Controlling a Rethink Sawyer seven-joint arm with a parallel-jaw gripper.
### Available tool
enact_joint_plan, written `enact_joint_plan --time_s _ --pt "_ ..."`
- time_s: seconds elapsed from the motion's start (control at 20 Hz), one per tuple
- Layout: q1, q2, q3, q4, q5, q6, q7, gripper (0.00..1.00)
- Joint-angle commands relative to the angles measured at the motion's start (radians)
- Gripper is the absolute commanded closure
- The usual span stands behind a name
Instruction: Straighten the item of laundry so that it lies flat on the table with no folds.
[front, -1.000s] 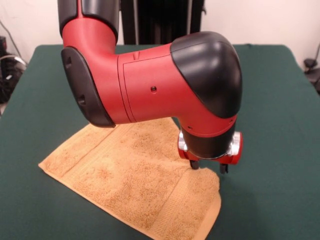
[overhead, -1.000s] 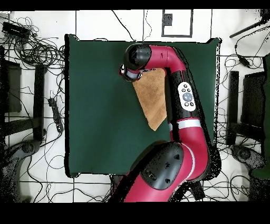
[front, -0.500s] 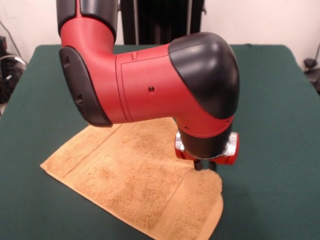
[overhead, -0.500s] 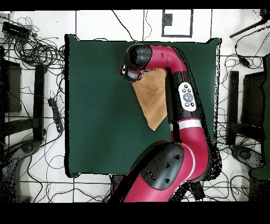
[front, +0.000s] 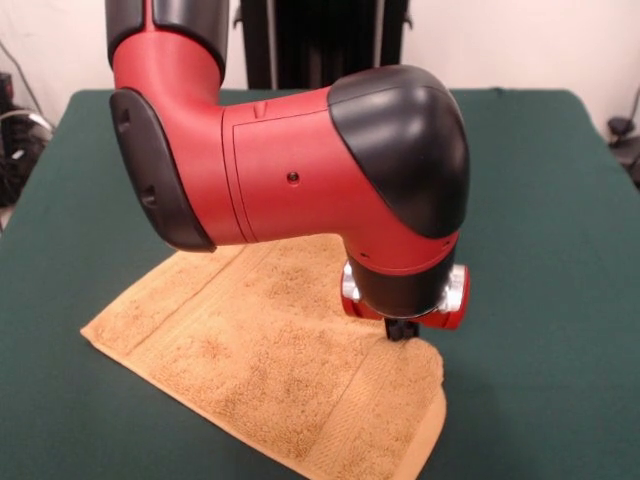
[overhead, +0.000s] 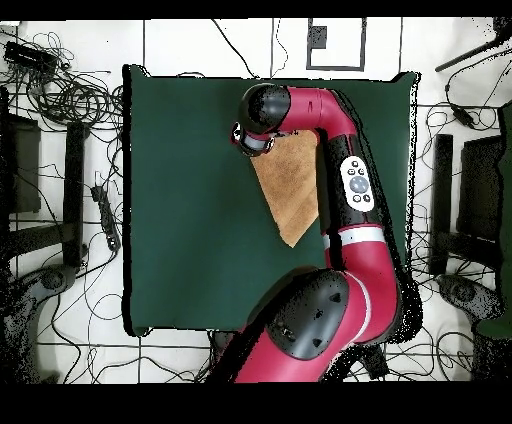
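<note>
Claw (front: 400, 335) has closed since a second ago, now pinching towel (front: 260, 370) at its right near corner; arm (front: 300, 160) shifted slightly left; table (front: 560, 250) unchanged.

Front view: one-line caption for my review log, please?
Sawyer's gripper meets the corner of the orange towel on the green table.

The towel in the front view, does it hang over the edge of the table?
No, the towel lies wholly on the green table.
</note>
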Motion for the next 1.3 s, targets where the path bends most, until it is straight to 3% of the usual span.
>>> enact_joint_plan --time_s 0.05,0.8,1.3 --pt "0.042 0.052 -0.055 0.057 -0.046 -0.092 -0.223 1.0" --pt "0.097 0.026 -0.043 0.057 0.029 0.019 -0.098 1.0" --pt "0.102 -0.013 -0.045 0.048 0.062 0.124 -0.153 1.0"
